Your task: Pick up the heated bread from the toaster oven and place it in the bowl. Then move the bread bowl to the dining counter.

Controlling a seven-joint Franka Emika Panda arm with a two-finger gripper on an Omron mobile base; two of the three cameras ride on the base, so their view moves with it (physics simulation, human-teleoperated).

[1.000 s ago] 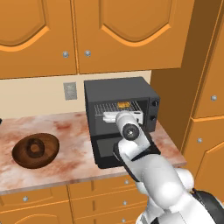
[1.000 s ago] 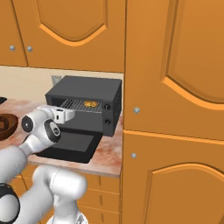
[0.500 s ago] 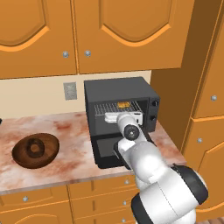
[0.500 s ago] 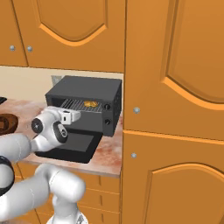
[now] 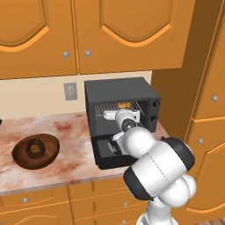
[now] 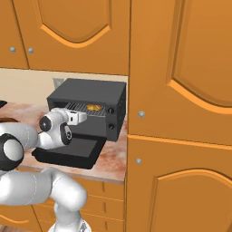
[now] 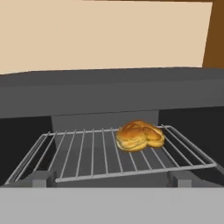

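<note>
The gripper, jaws spread wide, faces the toaster oven; the heated bread lies ahead on the wire rack.

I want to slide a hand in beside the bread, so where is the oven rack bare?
The wire rack is bare across its left side, from the bread to the left oven wall. Right of the bread only a narrow strip remains. The open gripper crowds the oven mouth.

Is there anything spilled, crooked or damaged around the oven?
Nothing stands out. The oven door hangs open, the bread lies whole on the level rack, and the bowl sits upright on the counter.
</note>
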